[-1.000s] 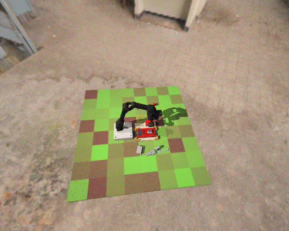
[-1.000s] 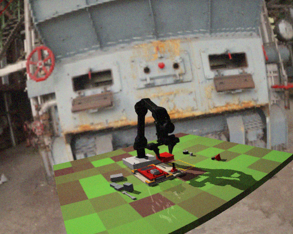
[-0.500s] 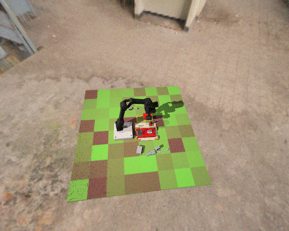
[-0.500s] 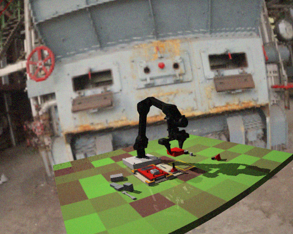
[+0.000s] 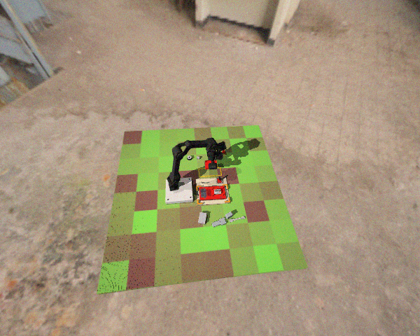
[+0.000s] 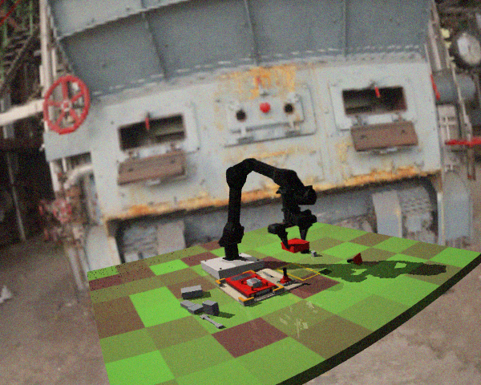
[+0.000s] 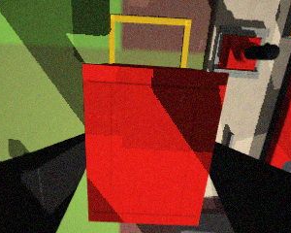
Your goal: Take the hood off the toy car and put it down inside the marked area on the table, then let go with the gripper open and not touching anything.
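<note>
The hood (image 5: 207, 164) (image 6: 295, 246) (image 7: 147, 146), a red box-like cover, is held off the car. My gripper (image 5: 211, 166) (image 6: 295, 242) (image 7: 148, 143) is shut on it, one black finger at each long side. The hood hangs above the table near the marked area (image 5: 210, 176) (image 6: 309, 268) (image 7: 150, 19), a yellow outline. In the wrist view it hides the outline's near end. The toy car (image 5: 222, 195) (image 6: 240, 285) is a low red body with a grey block inside, lying between orange corner pieces. Only its edge shows at the right of the wrist view.
A red base with an upright black stick (image 5: 219, 180) (image 6: 284, 277) (image 7: 259, 51) stands between car and outline. Grey blocks (image 5: 202, 218) (image 6: 191, 292) and a wrench (image 6: 212, 321) lie at the car's other side. A small wheel (image 5: 189, 157) and a red cone (image 6: 357, 258) lie beyond the outline.
</note>
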`<state>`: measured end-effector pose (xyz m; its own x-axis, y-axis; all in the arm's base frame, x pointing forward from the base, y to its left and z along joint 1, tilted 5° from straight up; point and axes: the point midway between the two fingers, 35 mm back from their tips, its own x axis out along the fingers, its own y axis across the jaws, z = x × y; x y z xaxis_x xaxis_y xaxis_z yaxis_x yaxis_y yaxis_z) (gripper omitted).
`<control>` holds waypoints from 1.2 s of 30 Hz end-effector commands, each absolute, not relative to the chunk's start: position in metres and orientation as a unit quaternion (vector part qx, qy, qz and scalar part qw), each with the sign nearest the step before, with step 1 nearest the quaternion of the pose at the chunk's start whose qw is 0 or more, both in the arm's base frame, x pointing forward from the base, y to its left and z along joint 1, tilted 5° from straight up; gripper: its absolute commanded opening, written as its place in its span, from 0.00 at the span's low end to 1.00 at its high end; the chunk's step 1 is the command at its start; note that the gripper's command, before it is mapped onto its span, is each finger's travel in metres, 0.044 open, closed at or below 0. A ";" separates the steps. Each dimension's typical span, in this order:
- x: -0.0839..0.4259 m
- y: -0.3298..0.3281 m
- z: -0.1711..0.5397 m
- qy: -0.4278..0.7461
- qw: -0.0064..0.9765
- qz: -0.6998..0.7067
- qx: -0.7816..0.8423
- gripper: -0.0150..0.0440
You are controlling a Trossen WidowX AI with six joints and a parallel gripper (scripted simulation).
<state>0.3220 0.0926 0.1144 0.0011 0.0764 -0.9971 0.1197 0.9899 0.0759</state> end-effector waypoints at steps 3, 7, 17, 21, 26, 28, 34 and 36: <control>0.320 0.094 0.109 0.708 0.703 -0.016 0.072 0.25; 0.321 0.094 0.105 0.708 0.703 -0.016 0.072 0.25; 0.321 0.095 0.096 0.708 0.703 -0.016 0.072 0.25; 0.321 0.095 0.092 0.708 0.703 -0.016 0.072 0.25; 0.322 0.096 0.087 0.708 0.703 -0.016 0.072 0.25; 0.322 0.096 0.085 0.708 0.703 -0.016 0.072 0.25; 0.322 0.096 0.079 0.708 0.703 -0.016 0.072 0.25; 0.322 0.097 0.078 0.708 0.703 -0.016 0.072 0.25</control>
